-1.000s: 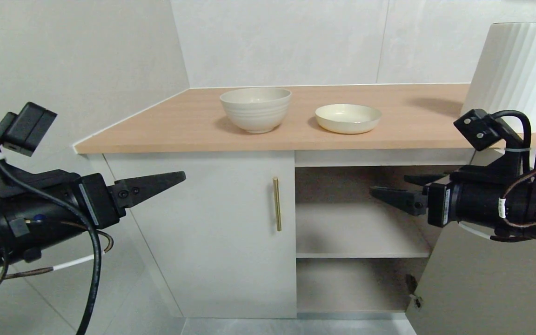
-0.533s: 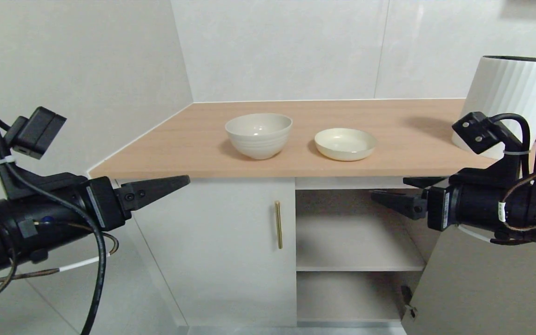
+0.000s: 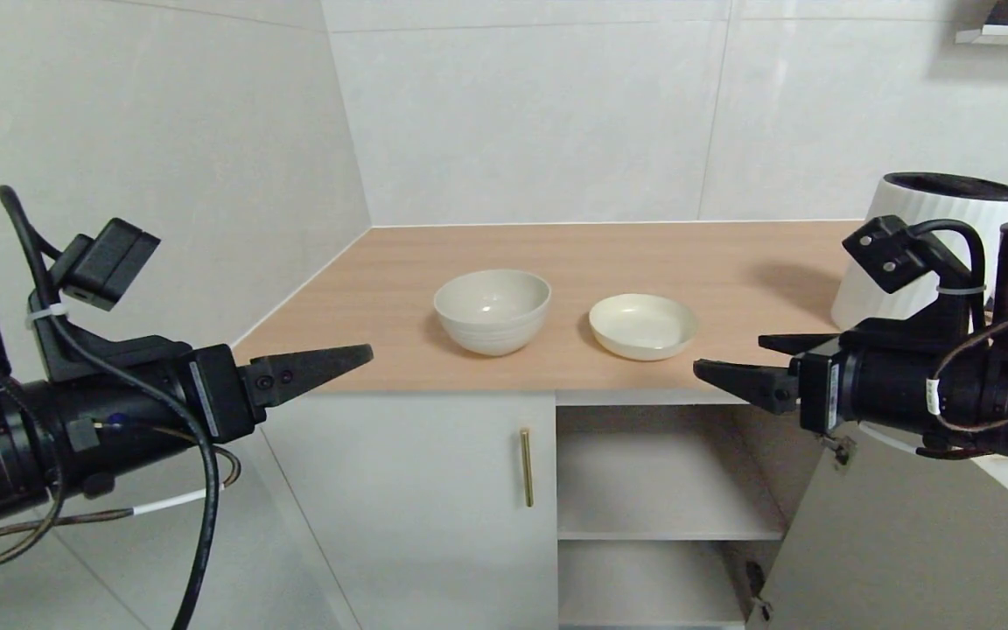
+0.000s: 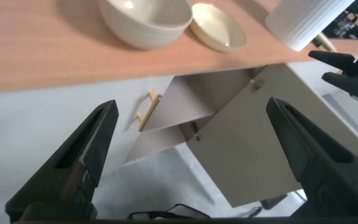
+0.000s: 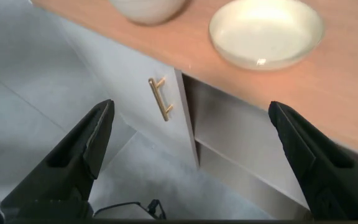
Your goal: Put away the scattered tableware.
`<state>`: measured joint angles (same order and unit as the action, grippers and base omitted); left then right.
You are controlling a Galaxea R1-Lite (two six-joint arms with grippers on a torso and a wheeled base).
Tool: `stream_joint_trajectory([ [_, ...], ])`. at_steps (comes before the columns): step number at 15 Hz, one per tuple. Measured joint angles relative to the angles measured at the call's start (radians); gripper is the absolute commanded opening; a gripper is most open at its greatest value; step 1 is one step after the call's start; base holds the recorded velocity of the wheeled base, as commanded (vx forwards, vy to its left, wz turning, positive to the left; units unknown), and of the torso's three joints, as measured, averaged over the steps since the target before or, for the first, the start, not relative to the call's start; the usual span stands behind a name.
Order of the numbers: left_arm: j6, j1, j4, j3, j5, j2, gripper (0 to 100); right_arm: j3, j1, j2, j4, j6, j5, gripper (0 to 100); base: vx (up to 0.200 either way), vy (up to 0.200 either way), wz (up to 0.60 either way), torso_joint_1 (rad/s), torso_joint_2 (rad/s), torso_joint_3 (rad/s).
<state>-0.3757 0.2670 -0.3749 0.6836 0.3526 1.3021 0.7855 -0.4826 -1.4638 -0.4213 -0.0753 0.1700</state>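
- White base cabinet [image 3: 408,499]: left door shut, right door [image 3: 906,542] swung open on two shelves; bottom cut off by the frame
- Light wooden countertop [image 3: 731,262]: butts into the tiled corner, front edge free
- White ribbed cylindrical container [image 3: 915,245]: far right of the top, partly hidden by the right arm
- Left gripper [image 3: 342,359]: fingers spread wide, off the counter's front left corner
- Right gripper [image 3: 736,359]: fingers spread wide, level with the counter edge above the open compartment
- Deep beige ribbed bowl [image 3: 492,311]: mid-counter, near the front edge
- Shallow cream dish [image 3: 642,325]: just right of the bowl, apart
- Slim brass bar handle [image 3: 526,468]: upright on the shut door
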Motion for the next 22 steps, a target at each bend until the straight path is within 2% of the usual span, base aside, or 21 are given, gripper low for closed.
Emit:
stream_joint_trajectory([
  [3, 0.000, 0.000, -0.003, 0.000, 0.000, 0.012, 100, 0.000, 0.000, -0.010, -0.001, 0.000, 0.000, 100, 0.000, 0.000, 0.00, 0.224, -0.50, -0.282],
  [7, 0.000, 0.000, -0.009, 0.031, 0.002, 0.055, 100, -0.001, 0.002, -0.048, -0.079, 0.009, -0.002, 100, 0.000, 0.000, 0.00, 0.115, -0.26, -0.145],
  [9, 0.000, 0.000, 0.004, 0.099, -0.001, 0.103, 100, 0.019, 0.009, -0.091, -0.096, 0.017, -0.008, 100, 0.000, 0.000, 0.00, 0.000, 0.00, 0.000],
  [11, 0.000, 0.001, 0.051, 0.204, -0.018, 0.164, 100, 0.104, 0.031, -0.145, -0.044, 0.013, -0.042, 100, 0.000, 0.000, 0.00, 0.000, 0.00, 0.000],
  [12, -0.001, 0.001, 0.119, 0.268, -0.048, 0.201, 100, 0.180, 0.047, -0.176, 0.038, 0.003, -0.068, 100, 0.000, 0.000, 0.00, 0.000, 0.00, 0.000],
  [13, -0.003, 0.002, 0.194, 0.322, -0.102, 0.237, 100, 0.266, 0.062, -0.206, 0.137, -0.023, -0.099, 100, 0.000, 0.000, 0.00, 0.000, 0.00, 0.000],
  [15, -0.005, 0.011, 0.296, 0.424, -0.246, 0.305, 100, 0.398, 0.083, -0.278, 0.266, -0.102, -0.193, 100, 0.000, 0.000, 0.00, 0.000, 0.00, 0.000],
  [16, -0.010, 0.025, 0.318, 0.474, -0.335, 0.344, 100, 0.435, 0.089, -0.310, 0.284, -0.118, -0.257, 100, 0.000, 0.000, 0.00, 0.000, 0.00, 0.000],
  [17, -0.017, 0.041, 0.329, 0.512, -0.392, 0.382, 100, 0.452, 0.091, -0.334, 0.288, -0.121, -0.300, 100, 0.000, 0.000, 0.00, 0.000, 0.00, 0.000],
  [19, -0.026, 0.084, 0.333, 0.595, -0.484, 0.477, 100, 0.473, 0.093, -0.371, 0.287, -0.126, -0.329, 100, 0.000, 0.000, 0.00, 0.000, 0.00, 0.000],
  [22, -0.031, 0.120, 0.315, 0.660, -0.602, 0.615, 100, 0.478, 0.093, -0.407, 0.261, -0.135, -0.347, 100, 0.000, 0.000, 0.00, 0.000, 0.00, 0.000],
])
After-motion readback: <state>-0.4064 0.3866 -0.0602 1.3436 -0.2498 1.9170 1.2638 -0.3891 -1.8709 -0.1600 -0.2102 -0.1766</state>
